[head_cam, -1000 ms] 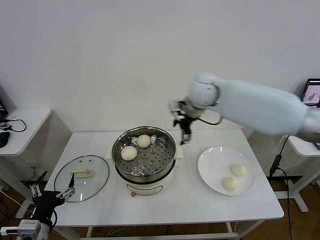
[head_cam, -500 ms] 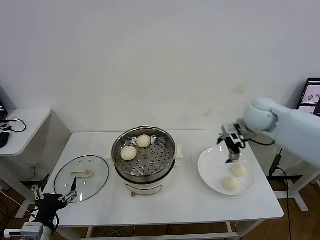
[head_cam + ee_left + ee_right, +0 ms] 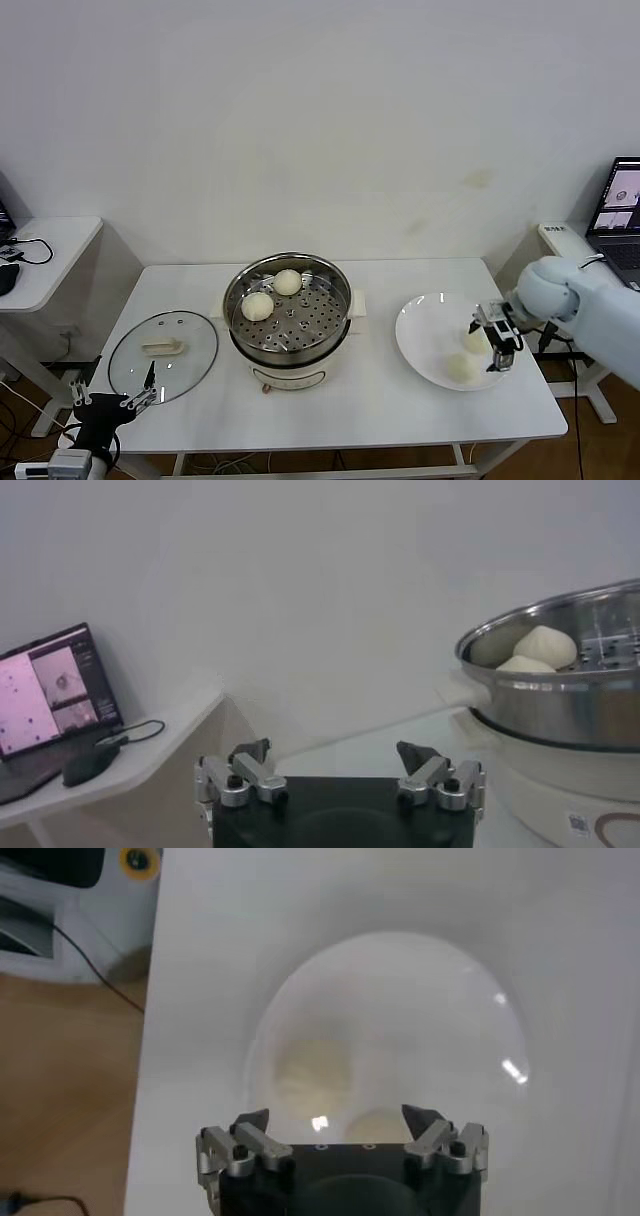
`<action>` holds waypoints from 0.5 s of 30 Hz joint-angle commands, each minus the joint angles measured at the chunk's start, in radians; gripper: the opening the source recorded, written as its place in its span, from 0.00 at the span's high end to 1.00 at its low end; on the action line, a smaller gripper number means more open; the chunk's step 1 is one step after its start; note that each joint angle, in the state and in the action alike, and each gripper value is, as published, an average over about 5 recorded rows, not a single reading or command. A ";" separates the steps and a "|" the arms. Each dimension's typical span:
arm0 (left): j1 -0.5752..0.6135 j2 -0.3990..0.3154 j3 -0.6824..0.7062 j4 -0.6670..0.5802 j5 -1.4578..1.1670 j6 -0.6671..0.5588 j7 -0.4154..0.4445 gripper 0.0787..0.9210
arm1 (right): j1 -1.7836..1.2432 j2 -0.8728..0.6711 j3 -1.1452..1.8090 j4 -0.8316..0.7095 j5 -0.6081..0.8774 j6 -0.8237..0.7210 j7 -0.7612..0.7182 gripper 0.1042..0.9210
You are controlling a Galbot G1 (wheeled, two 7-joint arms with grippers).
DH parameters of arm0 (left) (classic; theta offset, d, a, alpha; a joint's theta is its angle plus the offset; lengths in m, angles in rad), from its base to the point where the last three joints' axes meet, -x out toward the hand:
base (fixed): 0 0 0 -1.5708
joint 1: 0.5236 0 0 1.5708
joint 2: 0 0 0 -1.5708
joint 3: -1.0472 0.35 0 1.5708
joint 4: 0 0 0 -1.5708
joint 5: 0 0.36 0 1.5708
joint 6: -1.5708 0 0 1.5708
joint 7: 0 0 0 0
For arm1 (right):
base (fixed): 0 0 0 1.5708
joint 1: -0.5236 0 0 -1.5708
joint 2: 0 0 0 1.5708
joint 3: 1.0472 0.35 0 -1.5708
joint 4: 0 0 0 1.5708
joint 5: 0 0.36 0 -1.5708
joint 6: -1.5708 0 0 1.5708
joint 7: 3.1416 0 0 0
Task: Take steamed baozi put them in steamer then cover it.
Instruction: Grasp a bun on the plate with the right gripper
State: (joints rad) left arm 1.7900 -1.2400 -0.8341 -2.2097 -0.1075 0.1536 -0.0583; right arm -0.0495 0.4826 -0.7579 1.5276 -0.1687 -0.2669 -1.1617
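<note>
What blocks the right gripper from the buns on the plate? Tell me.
Nothing visible. The open right gripper hangs over the plate, beside both baozi, with no object between. The left gripper waits well above the table, near its front-left corner.

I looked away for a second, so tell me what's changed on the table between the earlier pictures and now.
The right gripper swung from beside the steamer across to the white plate, coming down open over its two baozi; it holds nothing. Unchanged: two baozi in the steamer, the glass lid on the table, the left gripper held well above the table near it.
</note>
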 commanded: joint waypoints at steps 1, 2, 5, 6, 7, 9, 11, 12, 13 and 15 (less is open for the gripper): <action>0.005 -0.004 -0.001 0.000 0.002 -0.001 0.000 0.12 | -0.191 0.017 0.135 -0.041 -0.072 0.018 0.012 0.12; 0.007 -0.005 -0.003 -0.001 0.002 -0.002 0.000 0.12 | -0.190 0.028 0.135 -0.047 -0.071 0.016 0.015 0.12; 0.011 -0.007 -0.008 -0.003 0.001 -0.002 0.000 0.12 | -0.185 0.060 0.132 -0.067 -0.068 0.012 0.022 0.12; 0.012 -0.007 -0.009 -0.004 0.001 -0.003 0.000 0.12 | -0.183 0.072 0.132 -0.075 -0.068 0.011 0.025 0.12; 0.013 -0.008 -0.010 -0.004 0.001 -0.003 -0.001 0.12 | -0.182 0.082 0.131 -0.083 -0.068 0.011 0.028 0.12; 0.013 -0.010 -0.012 -0.004 0.001 -0.003 -0.001 0.12 | -0.180 0.104 0.132 -0.102 -0.069 0.010 0.033 0.12; 0.012 -0.011 -0.012 -0.005 0.001 -0.003 -0.001 0.12 | -0.179 0.124 0.133 -0.120 -0.070 0.010 0.037 0.12; 0.011 -0.011 -0.013 -0.004 0.001 -0.003 -0.001 0.12 | -0.180 0.135 0.134 -0.130 -0.070 0.011 0.039 0.12; 0.010 -0.011 -0.013 -0.003 0.001 -0.003 -0.001 0.12 | -0.180 0.144 0.135 -0.139 -0.070 0.011 0.041 0.12; 0.008 -0.012 -0.013 -0.001 0.002 -0.002 -0.001 0.12 | -0.180 0.161 0.136 -0.154 -0.071 0.011 0.044 0.12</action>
State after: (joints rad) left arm 1.7982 -1.2516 -0.8466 -2.2124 -0.1061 0.1513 -0.0587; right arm -0.1855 0.5696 -0.6542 1.4382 -0.2226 -0.2610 -1.1291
